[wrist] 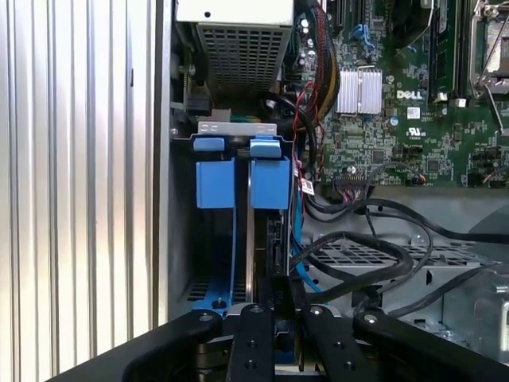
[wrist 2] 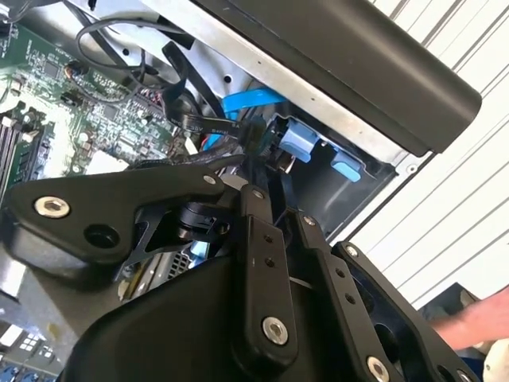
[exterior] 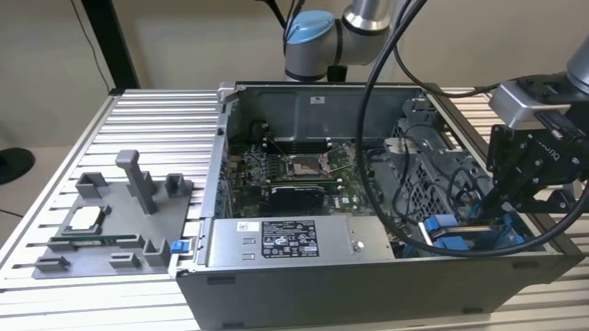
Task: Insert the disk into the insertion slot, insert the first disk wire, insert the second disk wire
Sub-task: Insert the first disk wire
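Jaws nearly closed, seemingly pinching cable connector at end of disk (wrist: 270,185) in slot (wrist: 211,296), exterior view's lower right; long axis straight ahead.

The arm (exterior: 318,41) holds its hand (exterior: 500,205) pointing downward.

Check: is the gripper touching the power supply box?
Apart. In the exterior view the gripper sits by the blue drive bay, and black cables lie between it and the power supply box.
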Robot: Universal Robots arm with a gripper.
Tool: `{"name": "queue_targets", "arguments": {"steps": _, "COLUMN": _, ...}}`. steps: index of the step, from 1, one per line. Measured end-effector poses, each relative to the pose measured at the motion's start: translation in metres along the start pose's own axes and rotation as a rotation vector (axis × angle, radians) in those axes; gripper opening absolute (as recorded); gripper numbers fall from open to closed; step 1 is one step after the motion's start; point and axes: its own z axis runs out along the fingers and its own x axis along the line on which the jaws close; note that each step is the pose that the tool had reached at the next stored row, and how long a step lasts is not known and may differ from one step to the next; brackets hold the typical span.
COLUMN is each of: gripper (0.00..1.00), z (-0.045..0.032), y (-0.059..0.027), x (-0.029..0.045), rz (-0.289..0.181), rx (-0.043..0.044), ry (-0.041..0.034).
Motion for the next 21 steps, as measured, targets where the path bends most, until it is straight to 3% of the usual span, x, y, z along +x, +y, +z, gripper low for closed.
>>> {"name": "queue_targets", "arguments": {"steps": 21, "gripper": 0.0, "z": 0.0045, "y": -0.0005, "x": -0.0004, "rz": 0.049, "rx": 0.0021, "ry": -0.0058}}
